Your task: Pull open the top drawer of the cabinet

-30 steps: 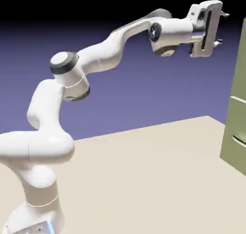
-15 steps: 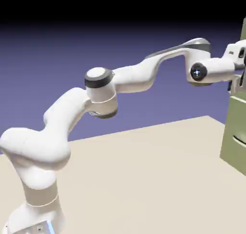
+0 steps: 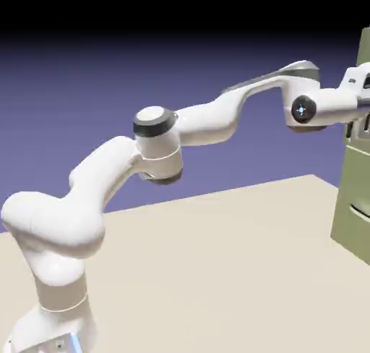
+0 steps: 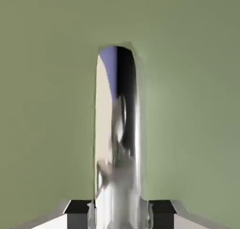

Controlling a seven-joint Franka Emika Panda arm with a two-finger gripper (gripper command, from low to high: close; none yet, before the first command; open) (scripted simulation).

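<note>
Top drawer (image 4: 187,106) of olive-green cabinet (image 3: 352,181) is seen at exterior view's far right, partly hidden behind the hand (image 3: 358,98). Shiny handle (image 4: 116,129) is gripped between the fingers (image 4: 121,215); arm and surroundings are mirrored in it. Lower drawer's curved handle (image 3: 360,212) is seen below, cut by the frame edge. White arm (image 3: 206,122) is stretched above pale counter (image 3: 209,272). No readable writing is shown.

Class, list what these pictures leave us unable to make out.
- Gripper's fingertips in the exterior view: cut off by the right edge.
- Handle's lower end in the hand view: cut off by the bottom edge.
- Cabinet's far side in the exterior view: beyond the right edge.
</note>
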